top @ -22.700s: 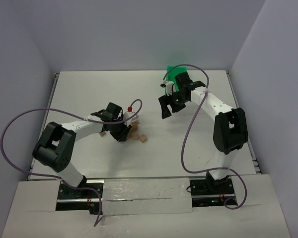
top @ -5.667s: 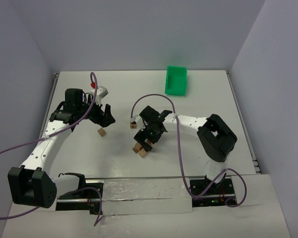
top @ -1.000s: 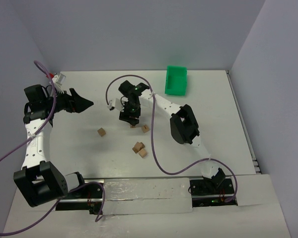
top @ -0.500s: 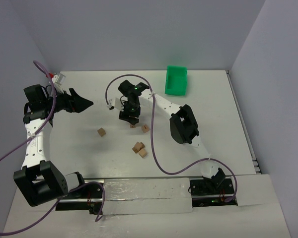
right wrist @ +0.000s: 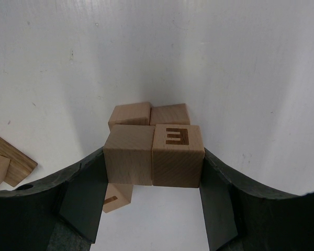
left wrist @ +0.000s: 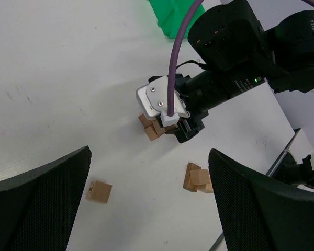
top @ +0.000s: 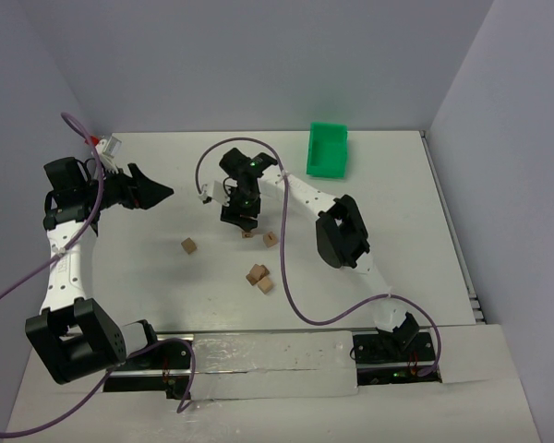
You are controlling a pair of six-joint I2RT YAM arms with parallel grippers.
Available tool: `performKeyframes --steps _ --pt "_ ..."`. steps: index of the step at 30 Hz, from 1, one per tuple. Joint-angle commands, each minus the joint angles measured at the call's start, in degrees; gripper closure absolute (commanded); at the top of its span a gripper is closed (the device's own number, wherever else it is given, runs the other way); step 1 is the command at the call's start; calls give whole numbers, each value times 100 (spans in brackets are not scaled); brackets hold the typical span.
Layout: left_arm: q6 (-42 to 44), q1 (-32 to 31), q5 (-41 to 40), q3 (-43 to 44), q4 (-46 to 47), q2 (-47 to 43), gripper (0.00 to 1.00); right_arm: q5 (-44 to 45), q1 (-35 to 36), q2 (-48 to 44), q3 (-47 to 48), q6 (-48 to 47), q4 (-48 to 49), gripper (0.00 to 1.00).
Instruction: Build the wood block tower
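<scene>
Top external view: white table (top: 397,277), walled on three sides. The right arm (top: 300,192) extends to the table's middle, nearer the far edge. The left arm (top: 63,249) stands raised over the left edge. A green bin (top: 327,149) sits against the far edge, right of centre, well apart from both tools.

Tool state: the left gripper (top: 155,192) has its fingers spread wide with nothing between them, and points toward the centre. The right gripper (top: 241,218) points down, jaws pinching two wood blocks (right wrist: 126,154) side by side, one pad on each outer face. The right-hand one bears a dark E-like mark.

Directly beneath, two lower cubes (right wrist: 130,114) lie touching each other; whether the held pair rests on them cannot be determined. A stray cube (top: 270,238) lies just right of that group. A single cube (top: 190,245) lies left of centre, apart. A group of three cubes, touching, lies closer to the near edge.
</scene>
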Motion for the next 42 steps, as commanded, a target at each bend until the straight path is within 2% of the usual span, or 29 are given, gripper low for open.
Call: performKeyframes --steps 1,15,31,42 --pt "-71 53 230 -3 313 57 1 -45 9 -86 287 -92 45 86" --pt "-45 57 242 37 262 56 1 -6 9 -8 287 -136 45 83" --pt "-60 66 261 28 287 83 1 -14 9 29 260 -169 38 54" --pt "-62 58 270 19 288 91 1 -23 9 37 259 -181 18 44"
